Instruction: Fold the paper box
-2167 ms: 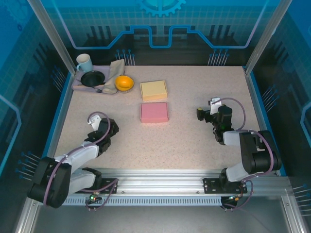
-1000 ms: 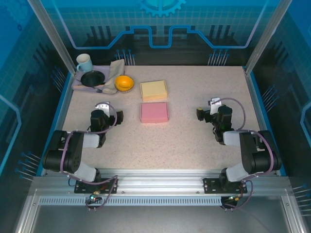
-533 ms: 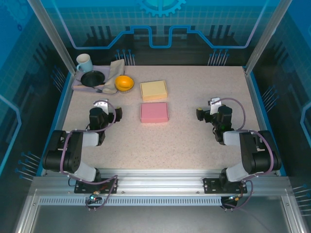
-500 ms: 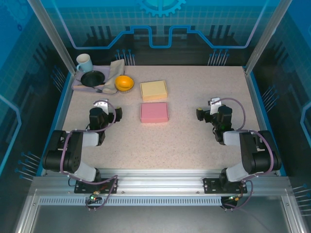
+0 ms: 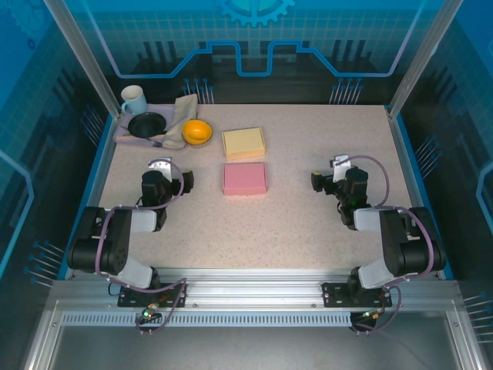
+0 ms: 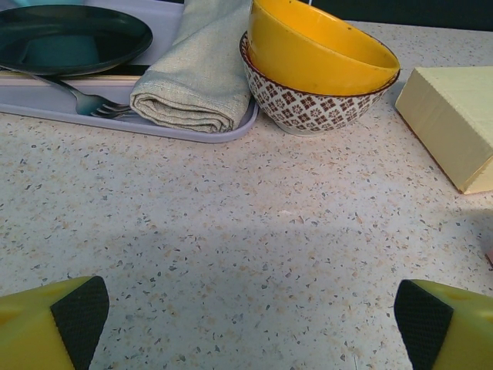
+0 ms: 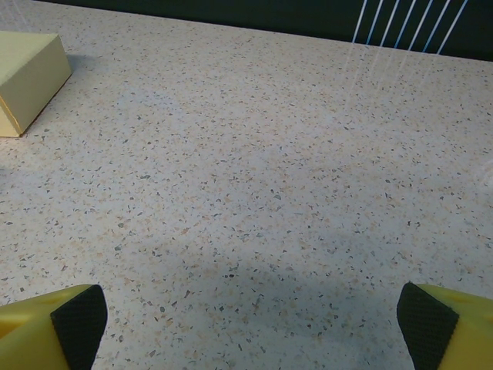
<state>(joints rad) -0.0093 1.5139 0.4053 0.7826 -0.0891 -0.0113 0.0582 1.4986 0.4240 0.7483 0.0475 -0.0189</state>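
I had bare surface (image 5: 293, 231) open along the near edge and right side; the tray (image 5: 122, 136) crowded the far-left corner. The pink box (image 5: 245, 178) lay mid-surface, the yellow box (image 5: 243, 143) just behind it, between the left end effector (image 5: 185, 181) and right end effector (image 5: 316, 179), both released and apart from them.

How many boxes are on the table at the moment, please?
2: a yellow box near the middle, toward the far edge, and a pink box just on its near side, not touching.
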